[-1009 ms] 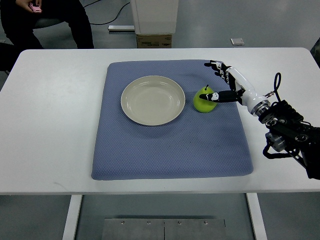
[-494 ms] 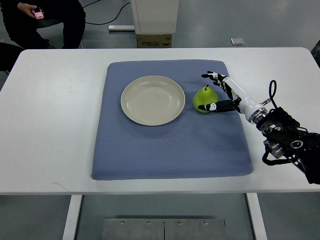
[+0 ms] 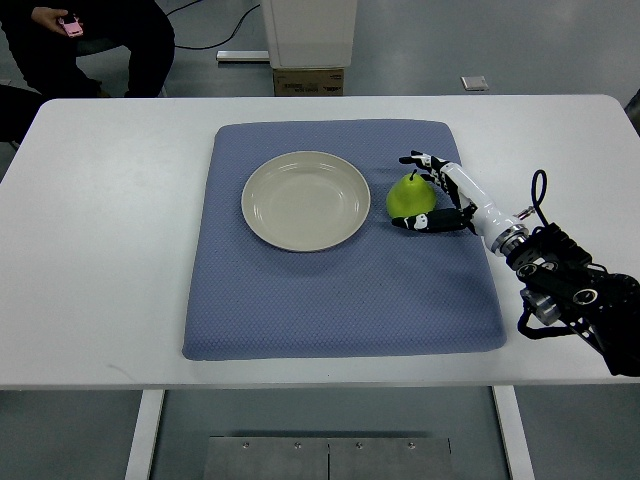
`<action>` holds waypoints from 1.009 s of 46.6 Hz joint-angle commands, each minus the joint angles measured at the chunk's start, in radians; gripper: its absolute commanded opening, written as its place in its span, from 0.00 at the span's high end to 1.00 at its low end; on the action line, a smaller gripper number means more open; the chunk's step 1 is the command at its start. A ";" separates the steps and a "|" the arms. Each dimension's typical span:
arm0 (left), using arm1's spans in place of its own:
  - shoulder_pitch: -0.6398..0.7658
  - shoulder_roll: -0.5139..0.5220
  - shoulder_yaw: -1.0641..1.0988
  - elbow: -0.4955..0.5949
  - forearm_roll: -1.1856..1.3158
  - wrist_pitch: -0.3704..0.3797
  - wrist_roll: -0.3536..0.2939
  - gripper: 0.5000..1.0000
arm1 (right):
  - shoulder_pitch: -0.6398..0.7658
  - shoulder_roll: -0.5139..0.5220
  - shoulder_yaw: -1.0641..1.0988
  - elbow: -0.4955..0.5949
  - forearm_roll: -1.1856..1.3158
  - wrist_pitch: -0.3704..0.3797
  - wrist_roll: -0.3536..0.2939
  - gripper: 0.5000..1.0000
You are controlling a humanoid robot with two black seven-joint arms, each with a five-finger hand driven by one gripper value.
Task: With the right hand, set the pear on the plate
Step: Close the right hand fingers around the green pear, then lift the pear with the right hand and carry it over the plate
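Right hand (image 3: pixel 428 192) cups the pear (image 3: pixel 410 197) from the side away from the plate (image 3: pixel 306 200): the thumb lies low along the fruit's near flank and the fingers (image 3: pixel 415 160) curl round its far side. The digits look close against the skin, but whether they truly press is not clear, so the grip reads as closing, not yet firm. The pear stands upright, stem up, on the blue mat (image 3: pixel 340 300), just beside the plate's rim on the side toward the arm, not touching it as far as can be seen.

As a judgement, the fruit is fairly light but firm, with smooth, waxy skin that could slip between hard fingertips. Its round lower belly is the best place to hold; the narrow neck would let it tip. A moderate squeeze should do, since pressing hard may bruise it. On the worktop (image 3: pixel 100 250) no left arm shows.
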 commanded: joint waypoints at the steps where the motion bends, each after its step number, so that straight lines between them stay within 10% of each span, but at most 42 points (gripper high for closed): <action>1: 0.000 0.000 0.000 0.000 0.000 0.000 0.000 0.00 | 0.001 -0.001 -0.019 -0.001 0.000 0.000 0.000 0.28; 10: 0.000 0.000 0.000 0.000 0.000 0.000 0.000 0.00 | 0.001 0.009 -0.038 -0.017 0.000 0.000 0.000 1.00; 47: 0.000 0.000 0.000 0.000 0.000 0.000 0.000 0.00 | 0.181 0.065 0.022 -0.001 0.015 0.029 0.000 1.00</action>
